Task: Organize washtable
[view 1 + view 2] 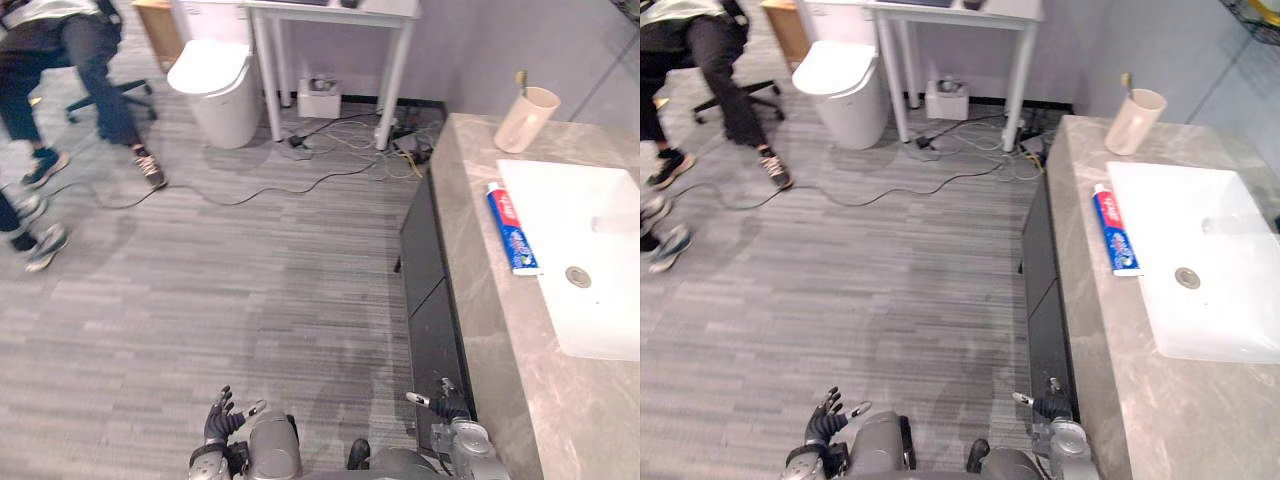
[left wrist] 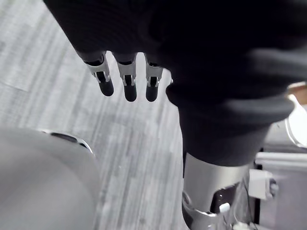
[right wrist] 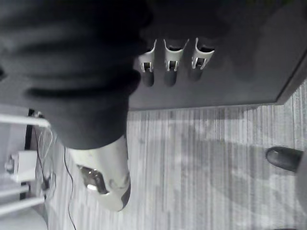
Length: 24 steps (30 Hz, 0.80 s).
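Note:
A blue, red and white toothpaste tube lies on the grey marble counter, along the left rim of the white sink. At the counter's far end stands a beige cup with a toothbrush in it. My left hand hangs low over the carpet at the bottom of the view, fingers straight and empty. My right hand hangs low beside the dark cabinet front, fingers relaxed and empty. Both are far from the counter's things.
A white toilet and a white table stand at the back, with cables on the carpet. A person's legs by an office chair and another person's shoes are at the left.

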Motion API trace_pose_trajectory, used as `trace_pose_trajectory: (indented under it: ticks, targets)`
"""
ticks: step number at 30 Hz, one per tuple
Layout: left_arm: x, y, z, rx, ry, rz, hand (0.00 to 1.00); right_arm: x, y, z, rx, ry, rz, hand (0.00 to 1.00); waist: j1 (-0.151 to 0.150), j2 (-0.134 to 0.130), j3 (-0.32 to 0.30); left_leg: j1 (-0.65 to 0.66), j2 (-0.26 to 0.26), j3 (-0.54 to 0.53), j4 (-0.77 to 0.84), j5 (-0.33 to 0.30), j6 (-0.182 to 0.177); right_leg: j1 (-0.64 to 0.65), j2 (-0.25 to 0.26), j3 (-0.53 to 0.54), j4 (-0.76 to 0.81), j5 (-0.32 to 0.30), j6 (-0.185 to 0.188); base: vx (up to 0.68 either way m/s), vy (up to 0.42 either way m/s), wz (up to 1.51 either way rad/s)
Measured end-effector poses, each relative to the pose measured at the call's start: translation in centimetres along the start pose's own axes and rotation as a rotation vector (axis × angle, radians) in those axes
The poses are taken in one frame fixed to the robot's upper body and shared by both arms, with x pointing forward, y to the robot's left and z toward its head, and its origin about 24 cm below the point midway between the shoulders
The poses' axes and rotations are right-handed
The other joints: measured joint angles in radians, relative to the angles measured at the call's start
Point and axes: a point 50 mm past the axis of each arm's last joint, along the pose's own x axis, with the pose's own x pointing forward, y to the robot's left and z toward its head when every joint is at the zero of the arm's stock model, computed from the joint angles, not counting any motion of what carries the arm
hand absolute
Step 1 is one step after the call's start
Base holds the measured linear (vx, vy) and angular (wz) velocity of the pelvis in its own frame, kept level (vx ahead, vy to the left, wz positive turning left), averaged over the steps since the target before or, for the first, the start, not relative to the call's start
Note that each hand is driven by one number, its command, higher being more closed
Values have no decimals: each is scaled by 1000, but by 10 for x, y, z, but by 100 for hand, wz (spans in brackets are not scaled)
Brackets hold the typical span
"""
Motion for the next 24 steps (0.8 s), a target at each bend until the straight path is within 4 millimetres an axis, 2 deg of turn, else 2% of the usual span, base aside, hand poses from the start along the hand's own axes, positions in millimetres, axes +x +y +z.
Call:
trace_pose_trajectory:
  ticks: [1, 2, 3, 5, 7, 8, 10, 11, 12, 13, 15, 16, 17, 18, 20, 22, 24]
  targets:
    - [-2, -1, -3, -2, 7, -3, 0, -3, -6, -7, 1, 12, -17, 0, 2, 26, -14, 13, -7, -60, -136, 152, 23, 30, 8, 12, 0, -32, 54, 396, 262, -84]
    - [-3, -5, -7, -12, 20, -7, 0, -7, -12, -16, 7, 42, -35, 0, 3, 47, -27, -1, 10, -84, -120, 276, 61, 59, 21, 17, 6, -86, 107, 375, 268, -66]
    - [-1, -3, -6, -2, 25, -4, 0, -8, -6, -20, 23, 59, -29, 0, 1, 15, -32, -10, -11, -61, -85, 272, 63, 63, -12, 12, 14, -107, 123, 244, 186, -43]
    - [0, 0, -4, 9, 17, -4, 0, -14, 1, -29, 51, 78, -18, 0, 2, -23, -55, 11, -45, -8, -80, 185, 98, 21, -76, 31, 100, -111, 136, 336, 272, -37]
    - [-1, -1, -5, 18, 21, -8, 0, -15, 3, -30, 49, 80, -12, 0, -1, -22, -55, 46, -62, 22, -81, 140, 113, -17, -107, 65, 220, -102, 152, 230, 275, -48]
    - [-2, -1, -7, 32, 28, -11, 0, -16, 6, -32, 47, 86, -2, 0, 1, -22, -54, 112, -74, 61, -103, 111, 130, -87, -141, 92, 407, -60, 192, 187, 257, -52]
    - [-3, 2, -10, 48, 35, -12, 0, -18, 12, -33, 33, 89, 34, 0, 0, -6, -44, 197, -75, 103, -139, 90, 141, -173, -166, 87, 605, -15, 189, 184, 213, -64]
    - [-3, 3, -10, 53, 37, -9, 0, -18, 14, -32, 24, 82, 43, 0, -2, -9, -46, 226, -75, 117, -153, 84, 142, -198, -175, 70, 645, -23, 182, 165, 179, -67]
    - [-5, 6, -15, 57, 54, -2, 0, -17, 14, -29, 13, 69, 49, 0, -6, -7, -47, 275, -72, 141, -192, 79, 144, -242, -184, -6, 671, -51, 164, 126, 115, -48]
    - [-5, 6, -16, 55, 57, -2, 0, -17, 15, -29, 10, 67, 51, 0, -6, -10, -48, 294, -70, 154, -209, 79, 144, -257, -184, -42, 655, -60, 162, 153, 91, -50]
    - [-6, 9, -19, 44, 72, 12, 0, -14, 17, -30, -31, 84, 73, 0, -17, -20, -54, 342, -66, 202, -264, 78, 139, -280, -183, -233, 478, -63, 147, 164, 19, -49]
    - [-6, 10, -20, 43, 77, 16, 0, -13, 18, -30, -44, 90, 80, 0, -24, -23, -56, 352, -66, 215, -276, 76, 135, -276, -178, -281, 408, -52, 130, 174, -5, -62]
    - [-6, 12, -22, 47, 88, 20, 0, -11, 19, -30, -53, 97, 87, 0, -30, -28, -65, 356, -68, 240, -274, 65, 112, -271, -150, -328, 259, -3, 91, 216, -42, -61]
    - [-5, 12, -23, 52, 99, 19, 0, -11, 16, -32, -61, 104, 81, 0, -35, -38, -75, 356, -62, 247, -242, 32, 100, -260, -115, -320, 169, 42, 8, 248, -61, -58]
    - [-5, 9, -28, 54, 125, 7, 0, -11, 7, -34, -64, 111, 61, 0, -44, 5, -81, 367, -18, 247, -191, 1, 85, -229, -66, -316, 126, 39, 8, 296, -63, -39]
    - [-5, 7, -29, 52, 130, -8, 0, -11, 5, -34, -60, 113, 55, 0, -58, 13, -82, 369, 17, 245, -127, -2, 61, -183, -29, -312, 75, 39, 8, 308, -77, -32]
    - [-5, 5, -29, 48, 128, -14, 0, -13, 5, -38, -59, 124, 60, 0, -52, 17, -82, 356, 61, 243, 1, -9, 45, -136, 12, -274, 29, 38, 6, 268, -95, -56]
